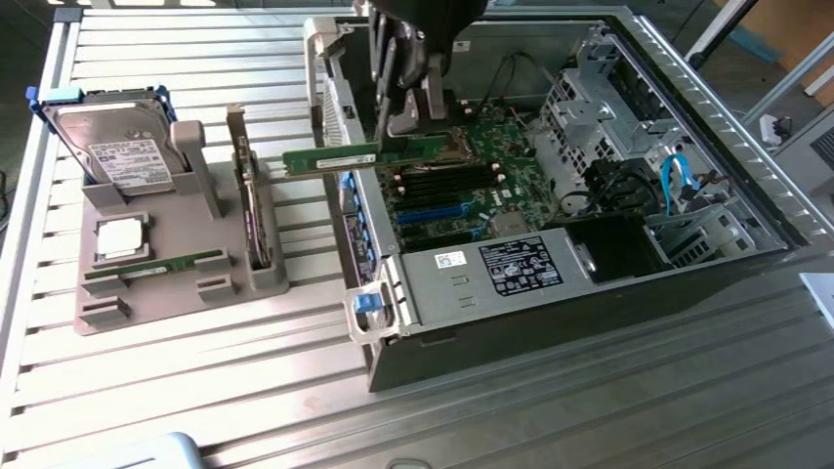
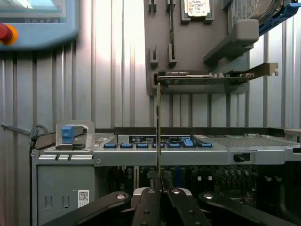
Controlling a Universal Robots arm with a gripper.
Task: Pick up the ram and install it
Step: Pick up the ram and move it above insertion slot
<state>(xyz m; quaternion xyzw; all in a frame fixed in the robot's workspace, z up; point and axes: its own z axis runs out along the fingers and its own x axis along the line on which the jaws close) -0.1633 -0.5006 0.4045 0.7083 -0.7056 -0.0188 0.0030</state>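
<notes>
The ram (image 1: 332,156) is a long thin green stick, held level above the open computer case (image 1: 729,147), with one end reaching out over the case's wall toward the exterior view's left. My gripper (image 1: 414,142) is shut on its middle, above the black memory slots (image 1: 450,178) of the motherboard. In the wrist view the ram (image 2: 158,127) shows edge-on as a thin line rising from between my shut gripper (image 2: 160,200) fingers.
A grey holder (image 1: 170,288) on the slatted table carries a hard drive (image 1: 117,147), a silver processor chip (image 1: 120,237), a taller green card with a bracket (image 1: 248,195) and another green stick (image 1: 176,264). A power supply (image 1: 515,264) fills the case's near side. A pendant (image 2: 33,23) lies at the exterior view's near left edge.
</notes>
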